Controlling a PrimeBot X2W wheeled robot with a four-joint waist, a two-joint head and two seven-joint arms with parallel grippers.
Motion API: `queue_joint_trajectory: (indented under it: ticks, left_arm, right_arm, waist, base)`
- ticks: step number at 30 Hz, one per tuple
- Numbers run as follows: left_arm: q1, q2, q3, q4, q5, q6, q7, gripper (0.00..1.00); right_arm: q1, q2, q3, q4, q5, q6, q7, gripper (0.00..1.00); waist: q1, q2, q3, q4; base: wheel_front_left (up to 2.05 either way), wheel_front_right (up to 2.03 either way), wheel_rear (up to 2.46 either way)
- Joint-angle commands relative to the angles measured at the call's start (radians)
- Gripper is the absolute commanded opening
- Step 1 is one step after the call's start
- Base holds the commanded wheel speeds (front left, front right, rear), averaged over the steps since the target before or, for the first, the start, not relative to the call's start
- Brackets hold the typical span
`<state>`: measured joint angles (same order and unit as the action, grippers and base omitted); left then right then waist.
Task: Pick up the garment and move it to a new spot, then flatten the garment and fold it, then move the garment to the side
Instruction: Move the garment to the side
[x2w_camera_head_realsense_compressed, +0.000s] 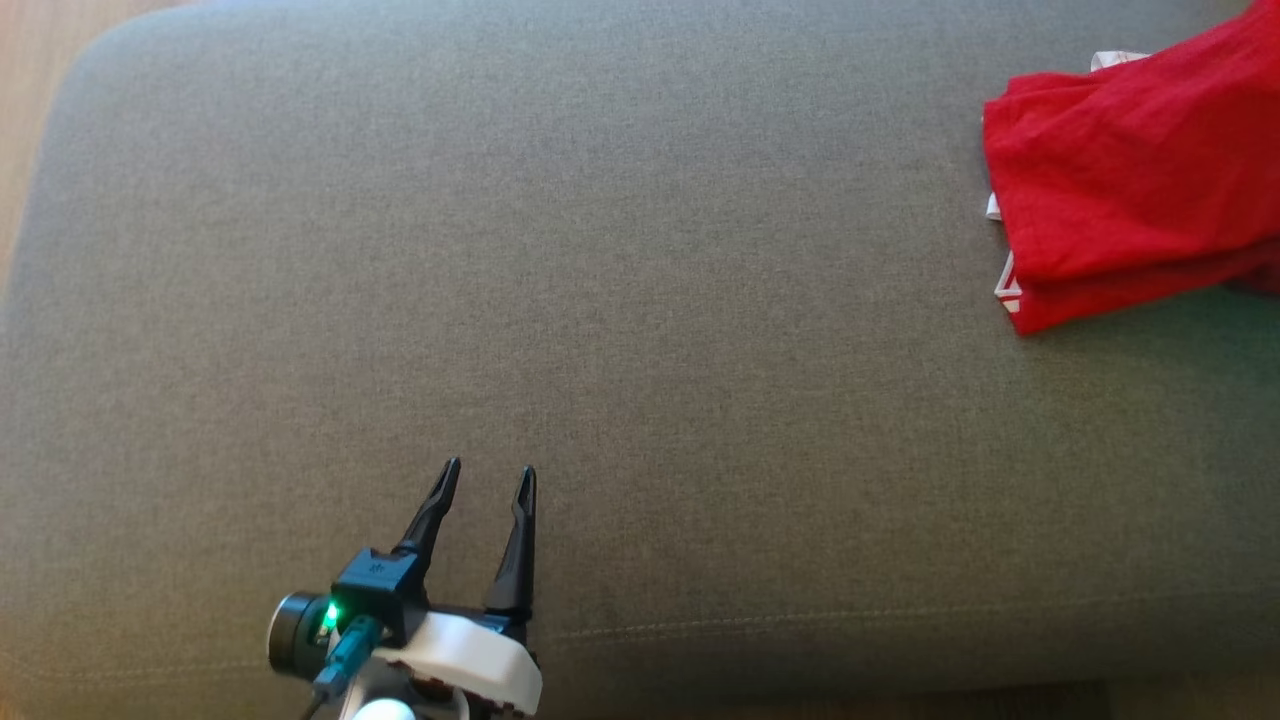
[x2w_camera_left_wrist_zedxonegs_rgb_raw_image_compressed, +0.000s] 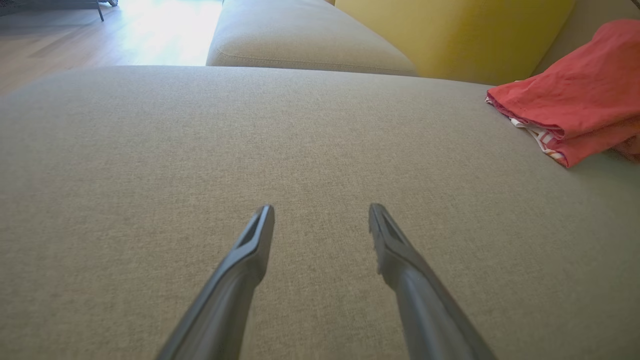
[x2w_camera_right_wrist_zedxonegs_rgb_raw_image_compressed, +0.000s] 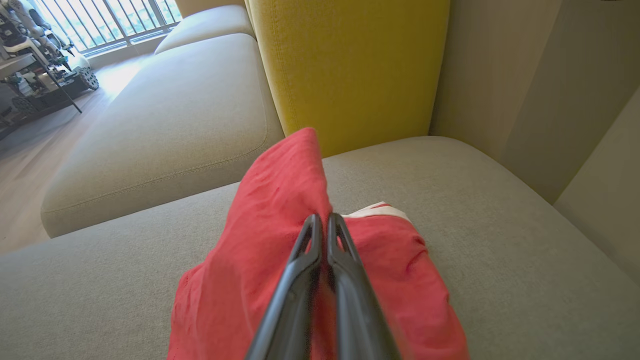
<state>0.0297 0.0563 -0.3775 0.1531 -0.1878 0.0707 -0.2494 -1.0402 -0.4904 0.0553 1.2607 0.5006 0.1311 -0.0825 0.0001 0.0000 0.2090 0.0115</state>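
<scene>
Seat cushion (x2w_camera_head_realsense_compressed: 600, 300) first: grey, broad, woven, flat, taking up most of the head view. Beyond its far edge, yellow back cushion (x2w_camera_right_wrist_zedxonegs_rgb_raw_image_compressed: 350, 65), upright; along that same far edge, second seat cushion (x2w_camera_left_wrist_zedxonegs_rgb_raw_image_compressed: 300, 35) in matching grey. Past the seat cushion's left end, wooden floor (x2w_camera_left_wrist_zedxonegs_rgb_raw_image_compressed: 75, 40) in bright light.

Next in size, red garment (x2w_camera_head_realsense_compressed: 1130, 180) on the seat cushion's far right corner, bunched in loose layers, with white striped trim (x2w_camera_head_realsense_compressed: 1005, 290) peeping out on the side facing the seat cushion's middle. Partly raised off the seat cushion: in the right wrist view, a ridge of red cloth standing up, the rest draping down on either side onto the grey fabric.

Above the seat cushion's right end, right end effector (x2w_camera_right_wrist_zedxonegs_rgb_raw_image_compressed: 324, 217), clenched on the garment, both dark fingers (x2w_camera_right_wrist_zedxonegs_rgb_raw_image_compressed: 300, 270) pressed together with red cloth pinched between them.

Near the seat cushion's front edge, left of centre, left end effector (x2w_camera_head_realsense_compressed: 490, 470), released, prongs spread wide with bare grey fabric between them, well apart from the garment. Touching the seat cushion or hovering just above it: cannot tell.
</scene>
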Motion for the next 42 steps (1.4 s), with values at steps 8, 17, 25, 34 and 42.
queue_joint_trajectory:
  ticks: [8, 17, 25, 34, 42]
  left_arm:
    - [-0.042, -0.006, 0.038, -0.021, -0.004, -0.003, -0.012, 1.0]
    - [-0.02, -0.006, 0.057, -0.013, 0.003, 0.0, -0.012, 1.0]
    - [0.027, -0.006, 0.099, -0.031, -0.009, 0.008, -0.012, 1.0]
    - [0.089, -0.006, 0.139, -0.113, -0.067, 0.021, -0.012, 1.0]
    - [0.149, -0.006, 0.175, -0.151, -0.082, 0.035, -0.012, 1.0]
  right_arm:
    - [-0.03, -0.048, -0.072, 0.025, -0.072, 0.0, -0.071, 0.09]
    - [0.034, -0.029, -0.181, 0.03, -0.298, 0.0, -0.161, 1.0]
    - [0.147, 0.169, -0.231, -0.11, -0.458, 0.0, -0.179, 1.0]
    - [0.603, 0.412, -0.273, -0.681, -0.617, 0.0, -0.179, 1.0]
    - [0.895, 0.44, -0.162, -0.969, -0.503, 0.0, -0.179, 1.0]
  waist:
    - [-0.0001, 0.0, 0.012, 0.01]
    - [-0.0001, 0.0, -0.037, 0.01]
    - [-0.0001, 0.0, -0.126, -0.014]
    - [-0.0001, 0.0, -0.245, -0.028]
    - [-0.0001, 0.0, -0.307, -0.043]
  base:
    - [0.0, 0.0, 0.0]
    - [0.0, 0.0, 0.0]
    - [0.0, 0.0, 0.0]
    - [0.0, 0.0, 0.0]
    - [0.0, 0.0, 0.0]
